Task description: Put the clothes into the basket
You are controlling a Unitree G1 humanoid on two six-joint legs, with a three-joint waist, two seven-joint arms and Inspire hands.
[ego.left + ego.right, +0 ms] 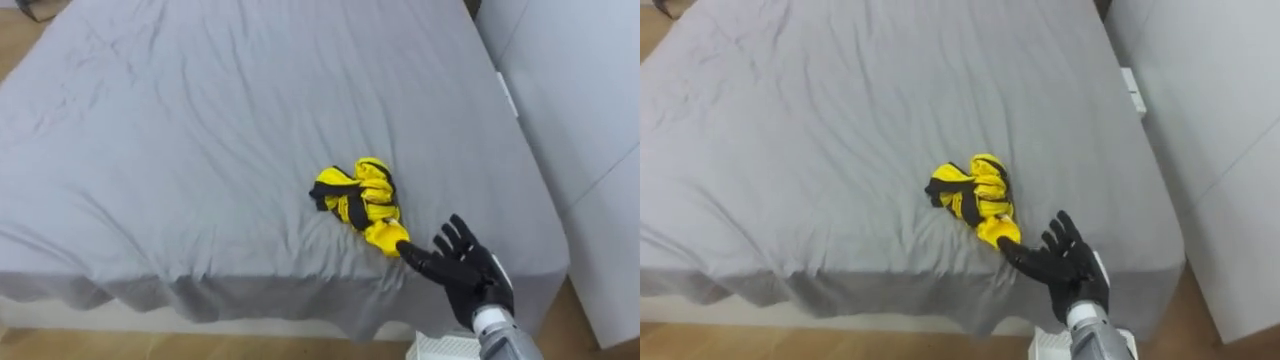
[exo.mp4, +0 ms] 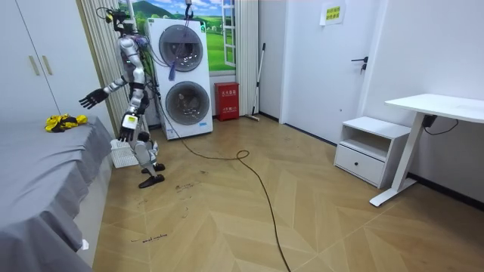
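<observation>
A crumpled yellow and black garment [image 1: 362, 203] lies on the grey bed [image 1: 200, 150], close to its near edge. My right hand [image 1: 462, 270] is open with fingers spread, its thumb right at the garment's near end; whether it touches is unclear. In the room view I stand at the bed's edge with that right hand [image 2: 92, 98] stretched toward the garment [image 2: 63, 121]. My left hand [image 2: 126, 134] hangs at my side, empty; a white basket [image 2: 125, 156] stands on the floor by the bed. The basket's corner [image 1: 440, 348] shows below my right wrist.
A white cupboard side [image 1: 590, 150] stands close along the bed's right edge. Behind me are stacked washing machines [image 2: 181, 79], a red box [image 2: 226, 101], a low white cabinet [image 2: 372, 149] and a white desk [image 2: 435, 109]. Wooden floor lies open behind me.
</observation>
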